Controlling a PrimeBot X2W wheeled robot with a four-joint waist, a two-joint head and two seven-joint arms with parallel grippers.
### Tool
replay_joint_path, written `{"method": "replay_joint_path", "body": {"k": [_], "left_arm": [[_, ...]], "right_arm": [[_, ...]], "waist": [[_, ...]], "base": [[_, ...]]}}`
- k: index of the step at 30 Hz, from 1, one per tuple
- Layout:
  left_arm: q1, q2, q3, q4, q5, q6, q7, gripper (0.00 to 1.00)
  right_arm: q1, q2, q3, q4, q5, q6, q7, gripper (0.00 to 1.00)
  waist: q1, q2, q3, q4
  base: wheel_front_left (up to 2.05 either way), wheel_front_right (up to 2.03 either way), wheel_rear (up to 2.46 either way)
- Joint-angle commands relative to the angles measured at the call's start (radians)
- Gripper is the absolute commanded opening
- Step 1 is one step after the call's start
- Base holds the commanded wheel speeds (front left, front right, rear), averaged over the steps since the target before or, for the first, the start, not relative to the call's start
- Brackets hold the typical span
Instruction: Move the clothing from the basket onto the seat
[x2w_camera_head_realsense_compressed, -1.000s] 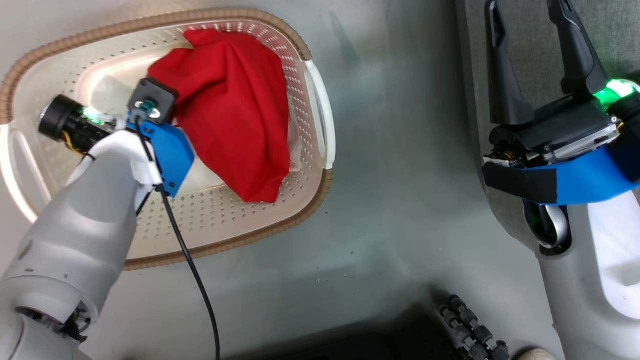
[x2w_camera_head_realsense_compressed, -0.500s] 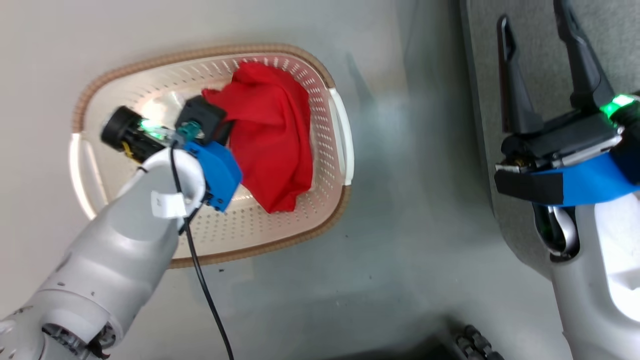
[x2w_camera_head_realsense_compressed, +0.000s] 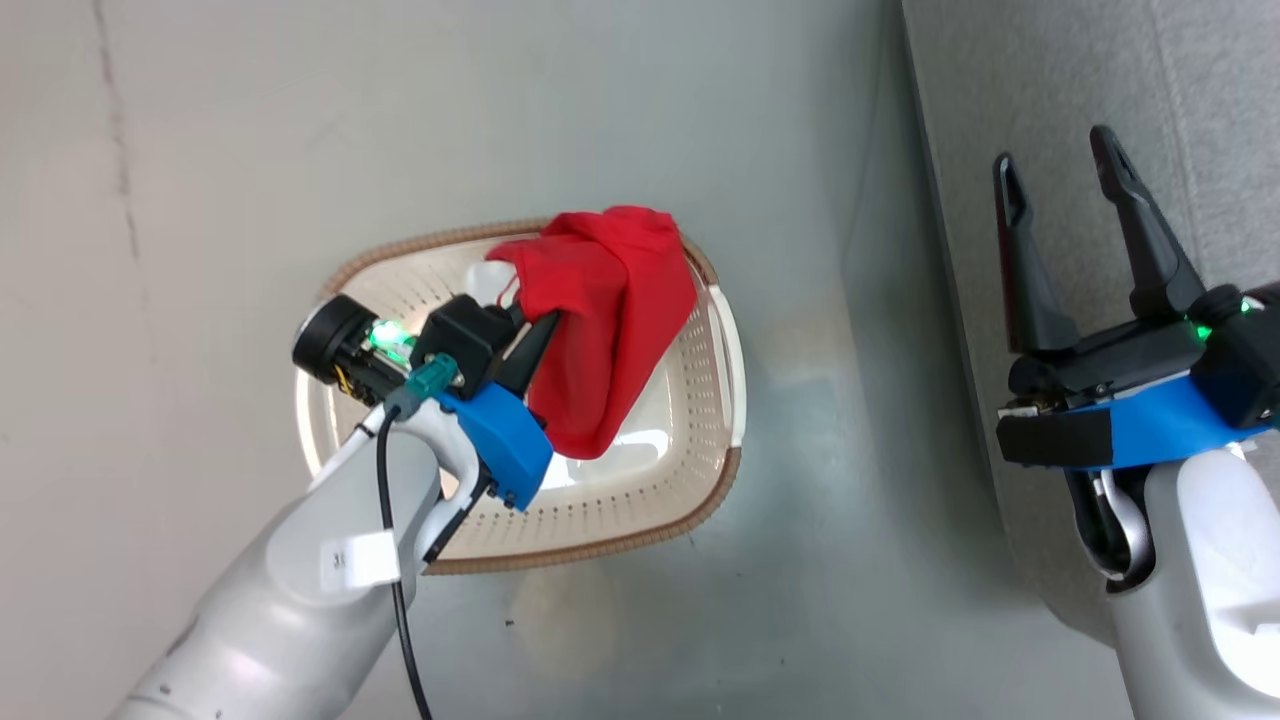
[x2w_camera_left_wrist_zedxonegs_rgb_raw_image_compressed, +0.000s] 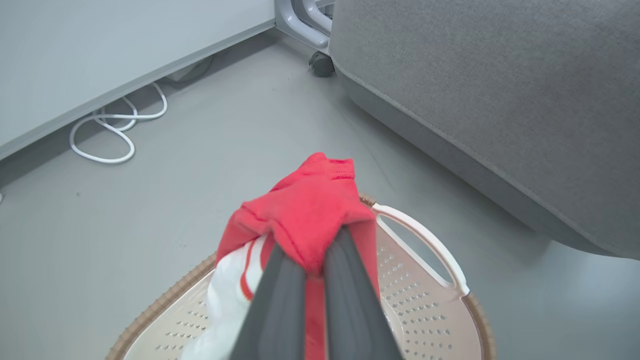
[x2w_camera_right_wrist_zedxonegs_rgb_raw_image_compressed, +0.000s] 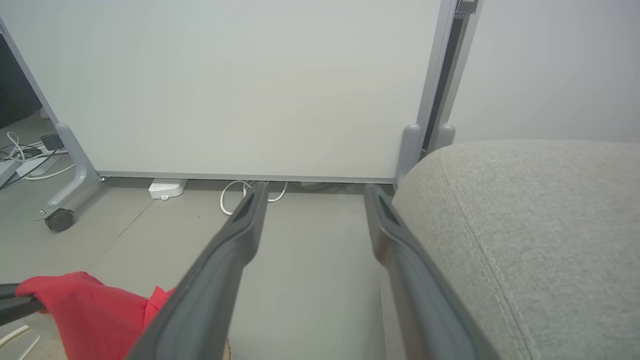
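1. Head view: the left tool (x2w_camera_head_realsense_compressed: 545, 330) is clamped on the clothing (x2w_camera_head_realsense_compressed: 610, 320), which hangs in a red bunch over the basket (x2w_camera_head_realsense_compressed: 640, 490) on the floor (x2w_camera_head_realsense_compressed: 700, 100). The right tool (x2w_camera_head_realsense_compressed: 1055, 155) stands apart, holding nothing, over the edge of the seat (x2w_camera_head_realsense_compressed: 1200, 100).
2. Left wrist view: the left tool (x2w_camera_left_wrist_zedxonegs_rgb_raw_image_compressed: 311, 250) pinches the red fabric, and white trim hangs below it. The seat (x2w_camera_left_wrist_zedxonegs_rgb_raw_image_compressed: 500, 100) lies beyond the basket (x2w_camera_left_wrist_zedxonegs_rgb_raw_image_compressed: 480, 310).
3. Right wrist view: the right tool (x2w_camera_right_wrist_zedxonegs_rgb_raw_image_compressed: 316, 189) stands apart beside the seat (x2w_camera_right_wrist_zedxonegs_rgb_raw_image_compressed: 525, 225).

No legible txt anywhere; white tag (x2w_camera_head_realsense_compressed: 357, 562) on left forearm (x2w_camera_head_realsense_compressed: 270, 610) has dark chars, too blurry to read.
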Motion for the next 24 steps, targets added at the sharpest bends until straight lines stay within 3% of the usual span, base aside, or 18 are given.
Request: {"method": "replay_joint_path", "body": {"k": [1,13,24], "left_arm": [[0.034,0.0,0.031,-0.035,0.026,0.006,-0.005,0.0],[0.169,-0.048,0.201,-0.223,0.156,0.0,-0.005,0.0],[0.13,-0.109,0.233,-0.279,0.214,-0.013,-0.005,0.0]], "right_arm": [[0.021,-0.003,-0.003,0.005,0.004,0.0,-0.001,1.0],[0.121,0.014,0.004,0.049,0.013,0.0,-0.001,1.0],[0.201,0.029,0.007,0.077,0.021,0.0,-0.001,1.0]], "waist": [[0.0001,-0.0001,-0.08,0.029],[0.0001,-0.0001,-0.304,0.062],[0.0001,-0.0001,-0.464,0.069]], "base": [[0.0,0.0,0.0],[0.0,0.0,0.0],[0.0,0.0,0.0]]}}
